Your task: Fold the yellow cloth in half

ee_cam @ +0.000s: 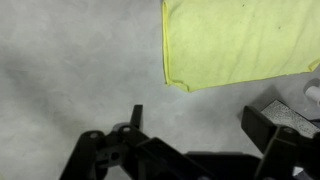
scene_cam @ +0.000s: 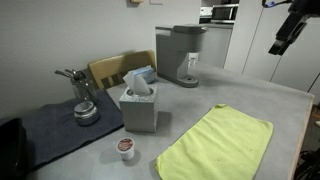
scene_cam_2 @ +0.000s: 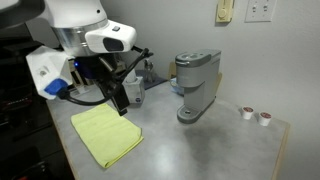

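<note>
Lying flat and spread out on the grey counter [scene_cam: 255, 95], the yellow cloth [scene_cam: 220, 145] is well apart from the coffee machine [scene_cam: 180, 55] and nearer the tissue box [scene_cam: 138, 108]. The gripper [ee_cam: 195, 115] hangs above bare counter beside the cloth's edge, jaws wide apart, holding nothing

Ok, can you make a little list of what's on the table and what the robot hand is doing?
cloth: yellow, lying flat, not folded yet
gripper: open, empty, up in the air, off the cloth
tissue box: beside the cloth
coffee machine: at the back
mat: dark, metal pot on it
pod: near the tissue box
</note>
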Controlling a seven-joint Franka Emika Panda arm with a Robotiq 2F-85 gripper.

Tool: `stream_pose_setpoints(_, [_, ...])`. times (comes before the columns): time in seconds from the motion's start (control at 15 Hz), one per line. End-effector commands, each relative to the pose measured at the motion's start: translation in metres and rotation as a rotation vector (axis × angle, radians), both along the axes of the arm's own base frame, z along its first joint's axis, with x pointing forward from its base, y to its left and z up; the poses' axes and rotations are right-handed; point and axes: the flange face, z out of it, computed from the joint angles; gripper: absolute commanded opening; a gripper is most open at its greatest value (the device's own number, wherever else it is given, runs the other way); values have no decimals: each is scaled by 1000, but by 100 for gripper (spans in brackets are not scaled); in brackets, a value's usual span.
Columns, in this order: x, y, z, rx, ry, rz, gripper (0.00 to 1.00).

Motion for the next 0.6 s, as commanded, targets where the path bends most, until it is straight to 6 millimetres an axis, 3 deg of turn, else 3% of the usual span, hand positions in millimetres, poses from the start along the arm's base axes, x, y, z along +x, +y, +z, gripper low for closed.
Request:
stream_pose_setpoints(0.0, [15,15,-38,-8,15,12,100])
stream_pose_setpoints(0.53, [34,44,-111,10,127,76,100])
